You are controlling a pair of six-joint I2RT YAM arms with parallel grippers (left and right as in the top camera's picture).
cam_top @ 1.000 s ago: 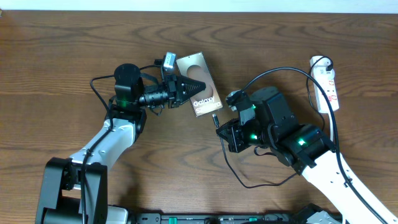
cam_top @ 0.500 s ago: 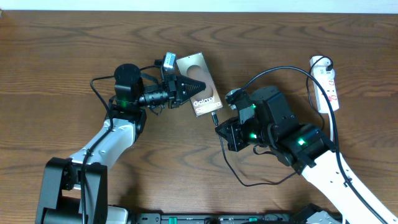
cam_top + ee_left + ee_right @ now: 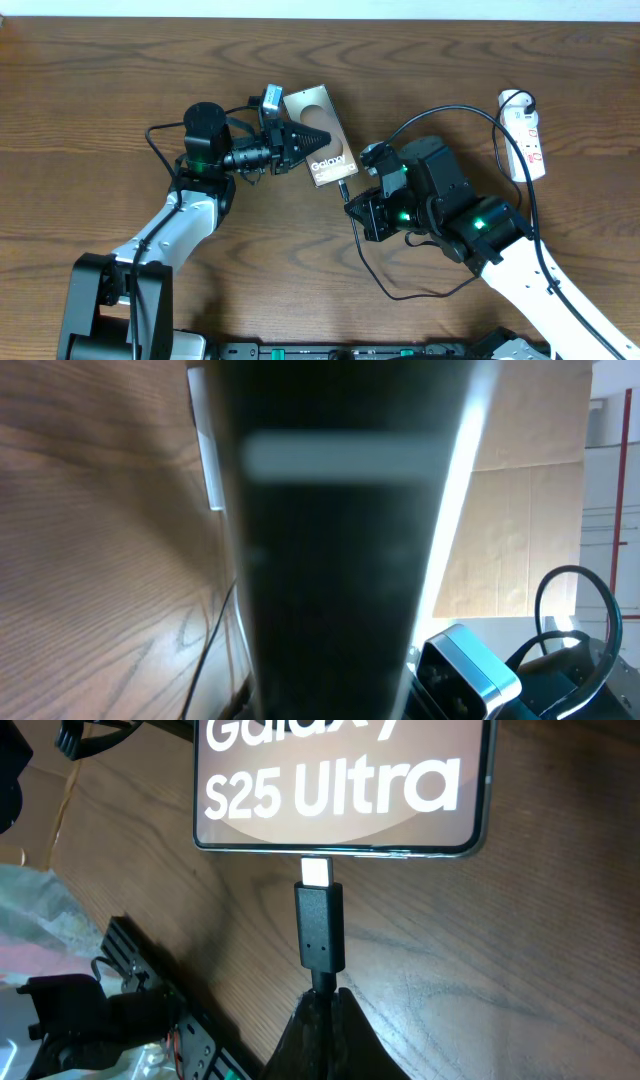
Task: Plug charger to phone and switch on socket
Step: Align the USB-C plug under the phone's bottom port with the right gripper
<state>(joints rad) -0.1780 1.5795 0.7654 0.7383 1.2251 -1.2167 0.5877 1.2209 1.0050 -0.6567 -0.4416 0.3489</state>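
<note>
Charger (image 3: 320, 930) plug at the phone (image 3: 340, 780): seen from the right wrist, the plug's bright metal tip touches the middle of the phone's lower edge, below the white "Galaxy S25 Ultra" lettering. Part of the tip shows outside the edge. The right gripper (image 3: 320, 1025) is closed on the black plug from behind, its two fingers pinched together at the base where the cable begins.

From overhead, the bronze-brown phone is held slightly askew above the wooden table (image 3: 120, 80), near the centre, between the two arms. The left gripper (image 3: 322, 135) lies across the phone's upper half, its fingers drawn together into a point and holding the phone. Its own wrist camera is filled by a dark blur and adds nothing on this.

The charger's thin black cable (image 3: 455, 110) arcs from the right arm toward the white power strip (image 3: 527, 135). The strip lies well apart, at the table's right side near the far edge. Whether its switches are on cannot be made out.
</note>
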